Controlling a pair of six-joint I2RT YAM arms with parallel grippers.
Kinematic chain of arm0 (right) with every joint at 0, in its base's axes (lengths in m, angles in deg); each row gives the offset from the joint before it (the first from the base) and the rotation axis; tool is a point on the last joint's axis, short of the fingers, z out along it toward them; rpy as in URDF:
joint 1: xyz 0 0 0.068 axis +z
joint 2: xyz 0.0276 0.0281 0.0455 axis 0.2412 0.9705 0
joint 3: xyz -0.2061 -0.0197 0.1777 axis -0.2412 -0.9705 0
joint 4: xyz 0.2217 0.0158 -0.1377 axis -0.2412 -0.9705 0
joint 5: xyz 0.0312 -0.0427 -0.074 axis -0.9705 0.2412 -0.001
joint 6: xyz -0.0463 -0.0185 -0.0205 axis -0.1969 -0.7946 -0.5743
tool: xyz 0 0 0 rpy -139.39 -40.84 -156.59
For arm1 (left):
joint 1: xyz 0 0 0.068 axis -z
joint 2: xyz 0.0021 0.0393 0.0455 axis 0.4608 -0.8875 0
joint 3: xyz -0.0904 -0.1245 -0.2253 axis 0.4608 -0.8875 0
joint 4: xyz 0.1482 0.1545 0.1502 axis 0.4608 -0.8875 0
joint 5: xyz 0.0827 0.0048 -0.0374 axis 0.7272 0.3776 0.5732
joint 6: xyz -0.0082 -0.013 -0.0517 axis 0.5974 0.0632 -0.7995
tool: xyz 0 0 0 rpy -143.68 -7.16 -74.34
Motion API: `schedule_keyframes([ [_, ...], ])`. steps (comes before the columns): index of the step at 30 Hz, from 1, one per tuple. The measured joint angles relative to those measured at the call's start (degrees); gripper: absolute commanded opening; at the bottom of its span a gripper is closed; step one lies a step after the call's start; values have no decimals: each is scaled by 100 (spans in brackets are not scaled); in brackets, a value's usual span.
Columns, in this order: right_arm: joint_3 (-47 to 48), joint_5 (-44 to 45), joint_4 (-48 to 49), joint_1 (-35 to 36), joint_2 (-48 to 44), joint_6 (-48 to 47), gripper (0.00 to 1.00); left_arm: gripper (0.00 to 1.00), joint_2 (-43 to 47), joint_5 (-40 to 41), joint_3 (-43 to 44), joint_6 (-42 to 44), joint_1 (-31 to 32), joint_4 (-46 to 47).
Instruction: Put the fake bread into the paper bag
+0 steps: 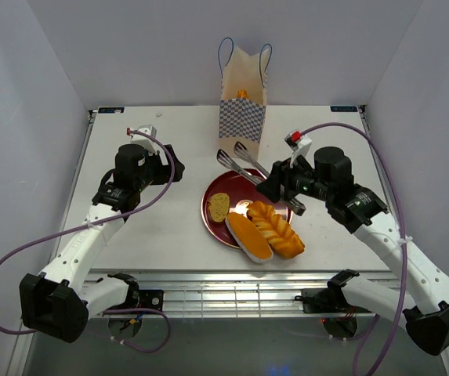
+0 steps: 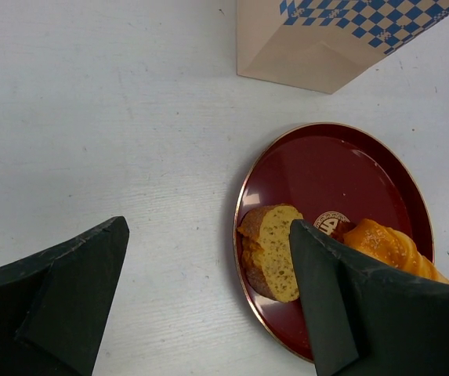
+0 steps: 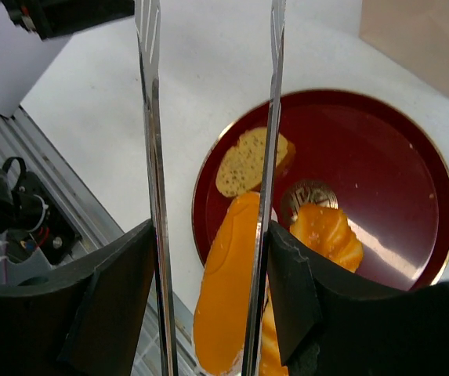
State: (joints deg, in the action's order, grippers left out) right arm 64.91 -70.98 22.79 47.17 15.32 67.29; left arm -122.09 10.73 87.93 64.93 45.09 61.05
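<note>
Your right gripper (image 1: 276,186) clamped the tongs (image 1: 238,163), the fake bread (image 1: 262,232) lay on the plate (image 2: 334,172) near the paper bag (image 1: 243,110), and your left gripper (image 1: 173,167) hung spread open.

Orange bread (image 1: 275,227), dark red plate (image 2: 334,176), blue-checkered bag (image 1: 243,117)

Robot lab cell: white table (image 2: 130,117) under fingers (image 2: 67,290), plain white walls (image 1: 20,117) beyond them, aluminium rails (image 1: 232,283) and purple cables (image 1: 342,124) behind
</note>
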Motion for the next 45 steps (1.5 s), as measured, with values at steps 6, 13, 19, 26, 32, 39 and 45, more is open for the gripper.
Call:
schedule_keyframes([
  [6, -815, 376, -236, 164, -402, 20, 61, 95, 4, 2, 0, 4, 0, 0],
  [13, -1493, 612, -315, 306, -258, 111, 61, 95, 2, -20, 0, 4, 0, -2],
  [19, -1814, 597, -46, 321, 184, 334, 61, 95, 2, -22, 0, 4, 0, -2],
  [26, -1893, 581, 378, 372, 684, 516, 60, 95, 2, -57, 0, 0, 0, -2],
  [32, -1897, 579, 728, 407, 1073, 619, 59, 95, 2, -111, 0, -28, 0, -2],
  [39, -1897, 549, 901, 444, 1462, 645, 58, 95, 4, -179, 0, -37, 0, -2],
  [45, -1891, 505, 1043, 472, 1707, 649, 57, 95, 9, -199, 2, -37, 0, -2],
])
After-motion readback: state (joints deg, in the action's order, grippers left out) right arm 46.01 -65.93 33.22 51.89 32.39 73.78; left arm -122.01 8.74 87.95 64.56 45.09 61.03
